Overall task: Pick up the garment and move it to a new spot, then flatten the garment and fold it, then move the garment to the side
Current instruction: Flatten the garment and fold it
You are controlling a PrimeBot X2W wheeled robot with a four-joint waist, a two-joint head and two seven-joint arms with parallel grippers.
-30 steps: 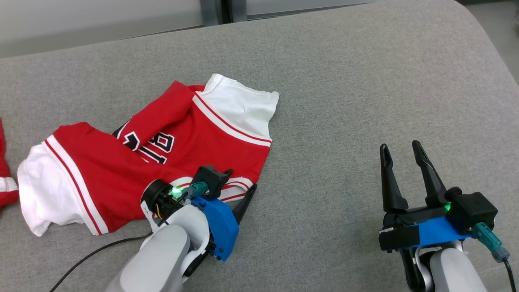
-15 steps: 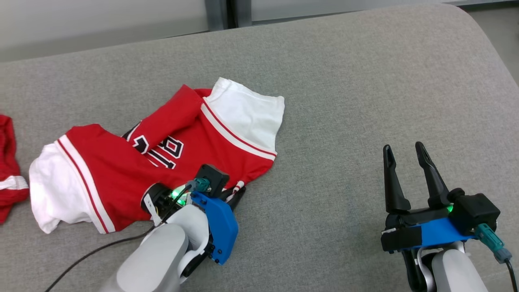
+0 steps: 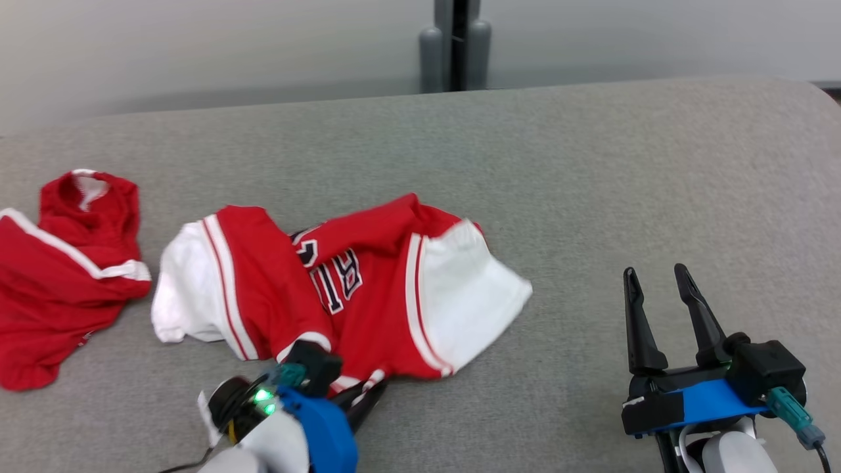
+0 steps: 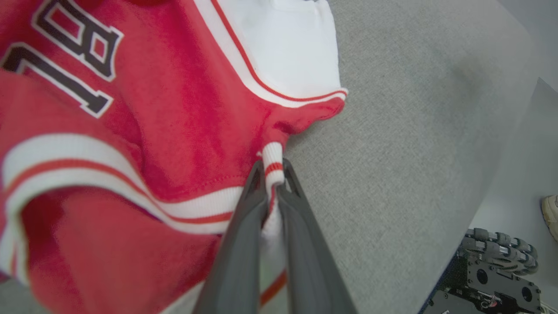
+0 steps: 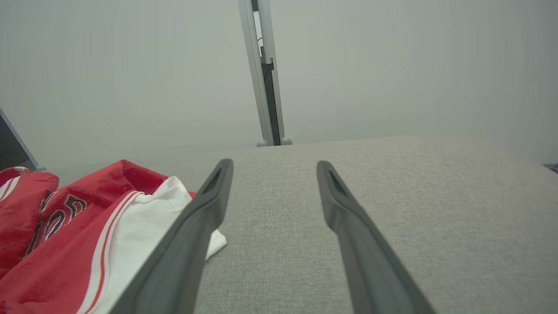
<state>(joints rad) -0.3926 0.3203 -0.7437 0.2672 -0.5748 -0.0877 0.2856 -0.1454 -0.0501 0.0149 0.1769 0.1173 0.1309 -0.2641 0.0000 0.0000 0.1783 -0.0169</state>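
left gripper (image 4: 271, 165) clamps the striped hem of the red-and-white numbered jersey (image 3: 374, 295); right gripper (image 3: 655, 270) hovers wide open; second red garment (image 3: 59, 295) lies beside.

Grey fabric bench (image 3: 591, 171), far-right corner rounded. 2nd red garment (image 3: 62, 289), white trim, crumpled at bench's left edge. Behind far edge: pale wall (image 3: 197, 52) w/ grey post (image 3: 455, 49) approx. mid. Pale shoe (image 4: 550, 213) on floor beyond bench edge.

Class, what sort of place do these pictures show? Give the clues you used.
Probably an indoor robot test room: a wide grey fabric-covered surface, plain pale wall panels behind it, and a wheeled machine base standing beside it.
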